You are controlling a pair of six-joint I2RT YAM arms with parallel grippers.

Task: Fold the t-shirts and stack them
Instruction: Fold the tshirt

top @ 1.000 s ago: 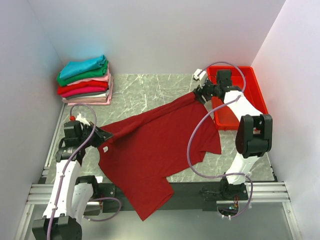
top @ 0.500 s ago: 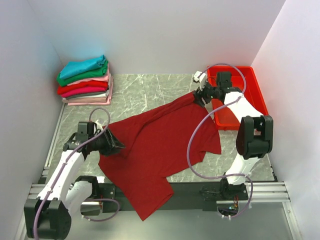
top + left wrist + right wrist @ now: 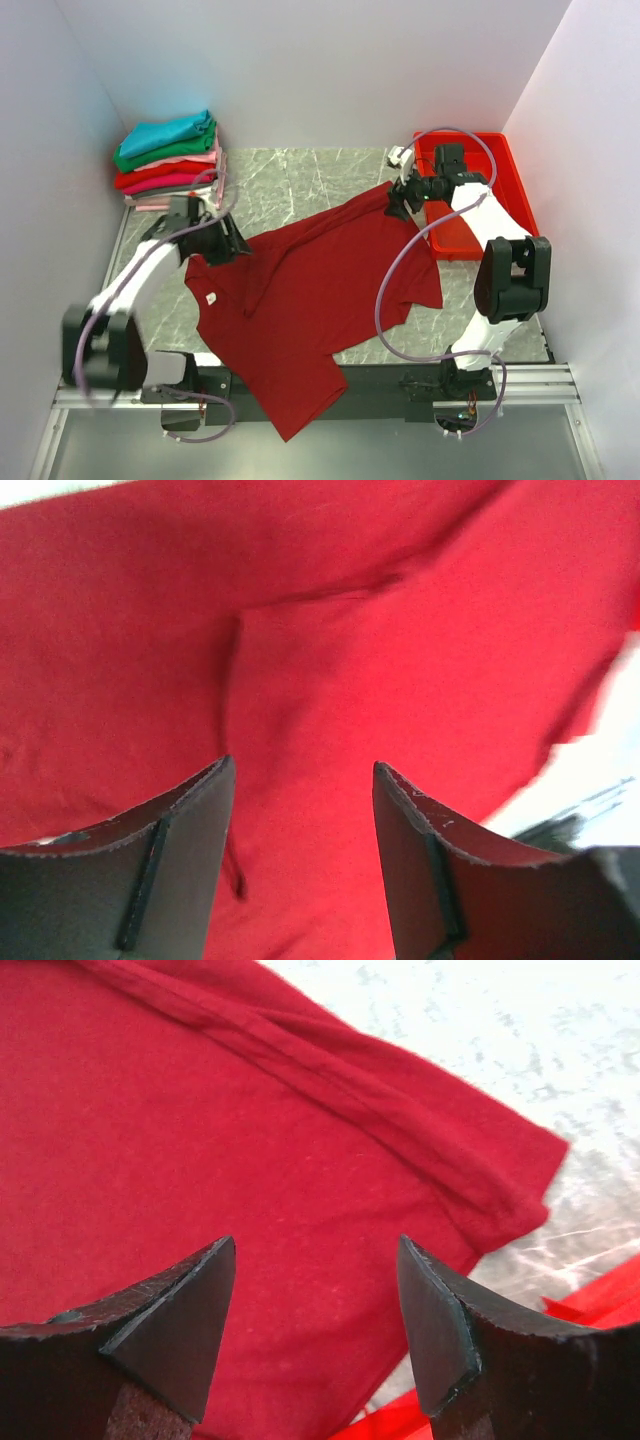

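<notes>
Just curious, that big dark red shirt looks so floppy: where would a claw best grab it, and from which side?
Probably the dark red shirt at its far right corner, where the hemmed edge makes a thicker band lying flat on the table. The right gripper hovers over it, jaws open, so dropping straight down and pinching across that band looks easiest.

A grey-green marble-patterned bench (image 3: 300,180) is carrying three things. A large dark red cloth t-shirt (image 3: 320,290) is lying spread across its middle, stretching from the left side toward the far right corner, with its lower part hanging over the near edge. A stack of folded cloth t-shirts (image 3: 170,160), teal on top, is sitting in the far left corner. A bright red rectangular plastic tray (image 3: 515,190) is resting in the far right corner.
</notes>
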